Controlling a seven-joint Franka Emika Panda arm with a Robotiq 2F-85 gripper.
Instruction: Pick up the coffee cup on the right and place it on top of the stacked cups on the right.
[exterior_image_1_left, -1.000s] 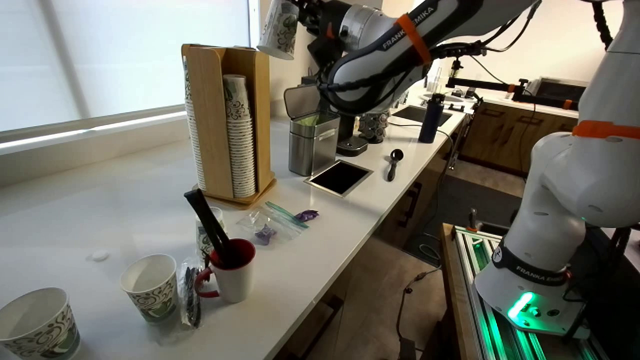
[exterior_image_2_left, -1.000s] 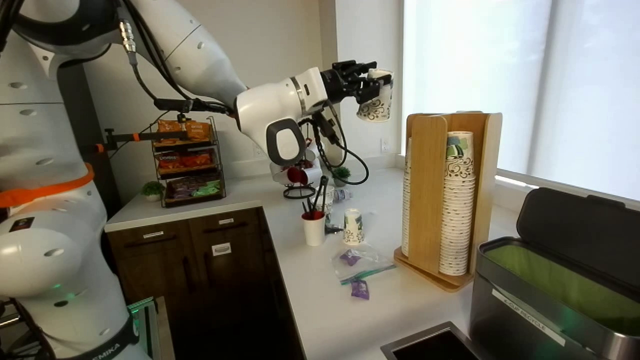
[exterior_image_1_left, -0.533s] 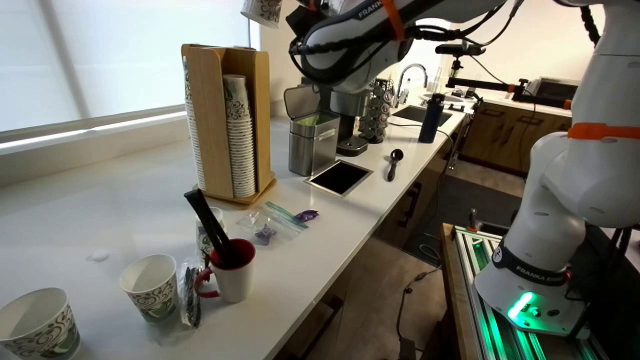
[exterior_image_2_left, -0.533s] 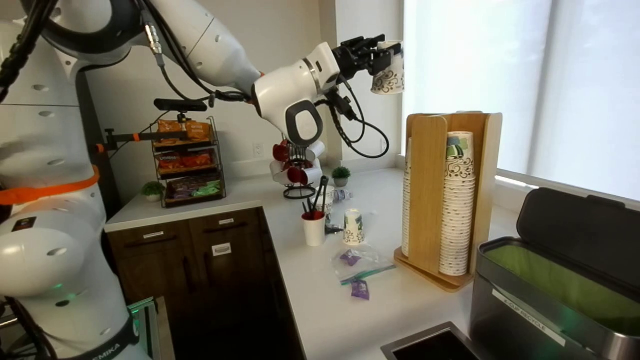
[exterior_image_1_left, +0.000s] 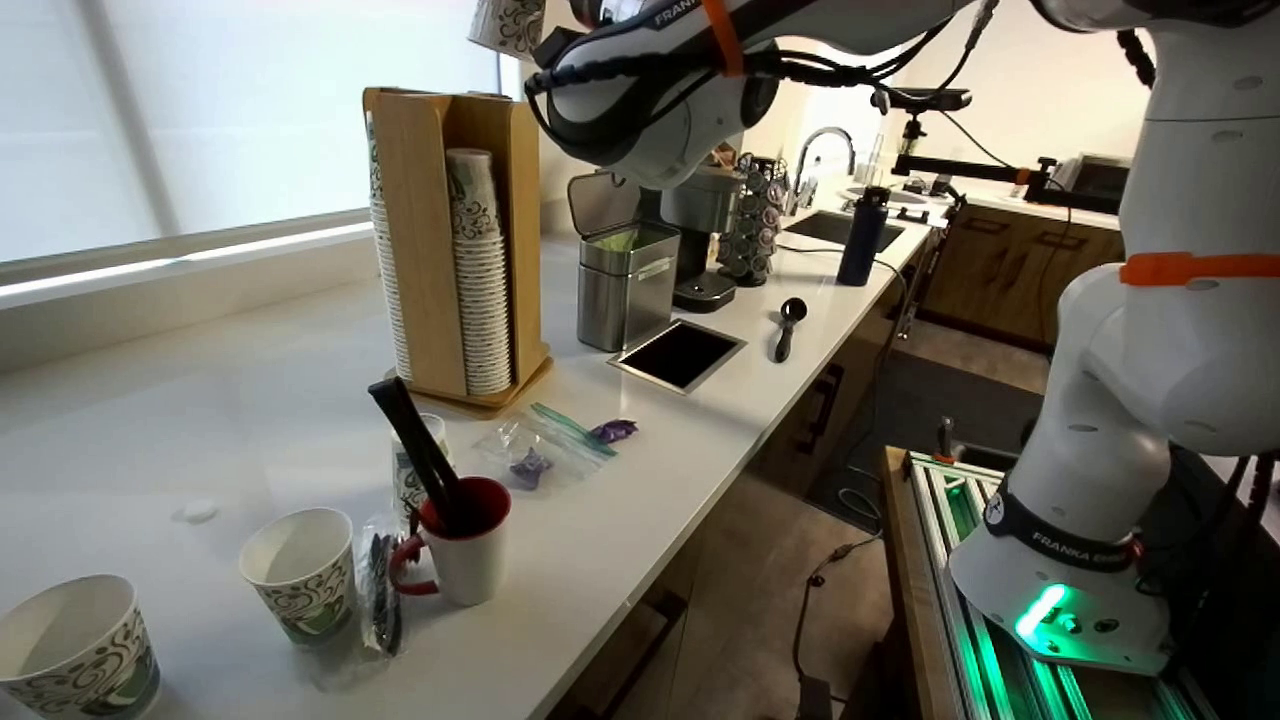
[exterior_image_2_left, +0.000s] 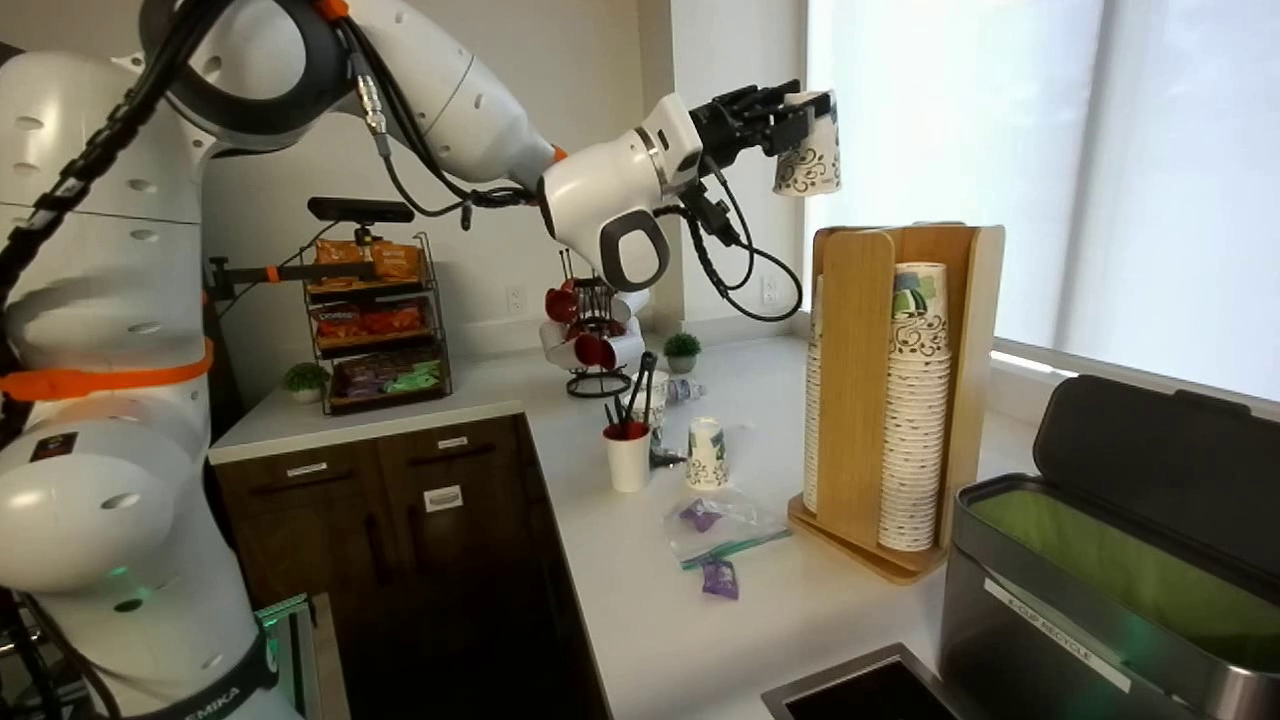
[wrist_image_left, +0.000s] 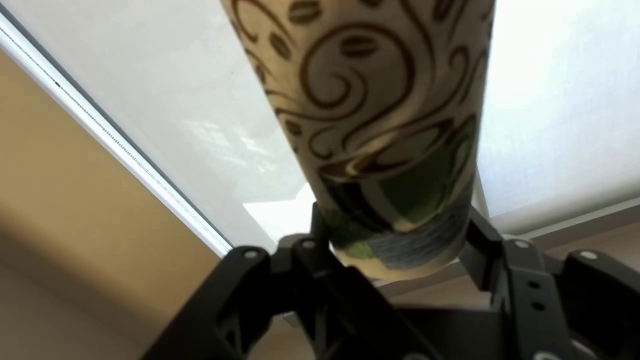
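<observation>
Arm (exterior_image_2_left: 600, 200) sits higher and nearer the wooden holder (exterior_image_2_left: 857, 390) than a second ago, in both exterior views; most of the climb falls in the first half-second, then it's mainly sideways travel. Reads as the carry: lift done, lining-up next, so past halfway, I'd say.

Counter (exterior_image_2_left: 670, 640): same as before, nothing on it shifted that I can spot.

Holder: same too. Sides stand taller than what's inside, so the way in is probably over the top or through the front, then down.

Stacked cups (exterior_image_2_left: 913, 450): unchanged, upright, mouths down, nothing added yet.

Gripper (wrist_image_left: 397, 232) pinches the coffee cup (exterior_image_2_left: 812, 160) near its narrow end, firm enough by the look of it. Coffee cup is in the air, well off the counter, mouth down with a slight lean, above holder-top level and apart from the wood in both exterior views. Near the holder, but not squarely above the column in either; how far short, can't tell. Mouth-down matches the stack, so likely no flip needed; left to do: centre it, lower, let go.

Risks: rim clipping a side, gripper fouling the wood, thin paper creasing under the squeeze.

Fingertips (wrist_image_left: 484, 250) press either side of the printed green part in the wrist view.
</observation>
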